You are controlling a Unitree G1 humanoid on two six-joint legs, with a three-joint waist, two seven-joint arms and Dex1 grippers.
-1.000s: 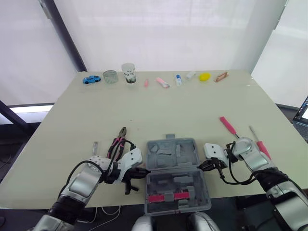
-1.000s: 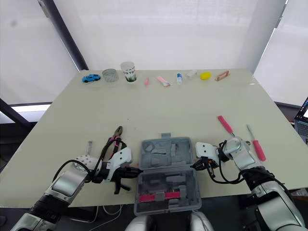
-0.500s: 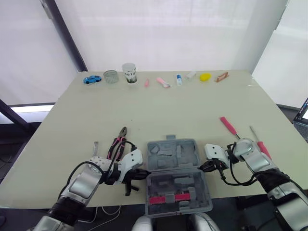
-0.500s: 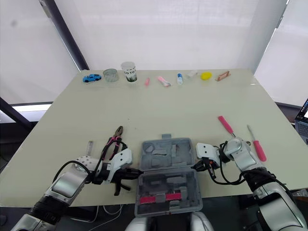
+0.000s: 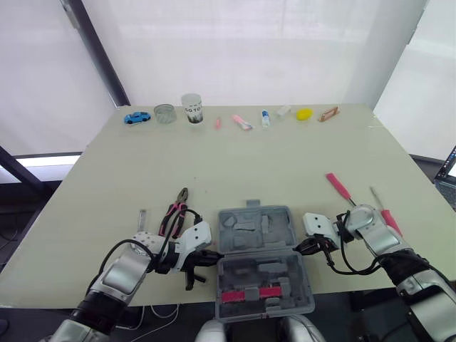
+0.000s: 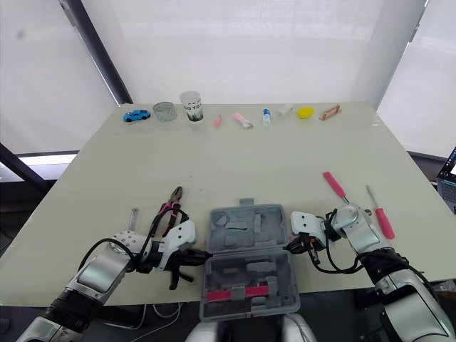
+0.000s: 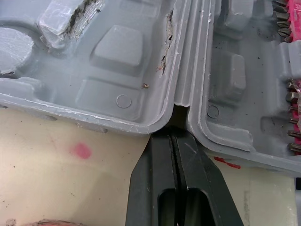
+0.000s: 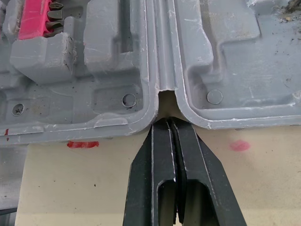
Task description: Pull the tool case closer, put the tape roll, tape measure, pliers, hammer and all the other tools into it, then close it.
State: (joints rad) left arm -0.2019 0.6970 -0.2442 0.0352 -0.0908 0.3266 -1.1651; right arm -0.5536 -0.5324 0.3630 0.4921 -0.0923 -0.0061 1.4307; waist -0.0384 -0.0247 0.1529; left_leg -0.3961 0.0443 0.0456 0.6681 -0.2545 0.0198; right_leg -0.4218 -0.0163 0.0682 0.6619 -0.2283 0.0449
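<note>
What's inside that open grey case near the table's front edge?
The tool case holds a pink bit holder lined with screwdriver bits in its near half. The other moulded recesses look empty. Anything beneath the holder is covered.

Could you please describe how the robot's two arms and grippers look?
The left arm and right arm are silver-grey metal with loose black cables. The left gripper and right gripper each have a white block-shaped housing and two black, tapering fingers.
</note>
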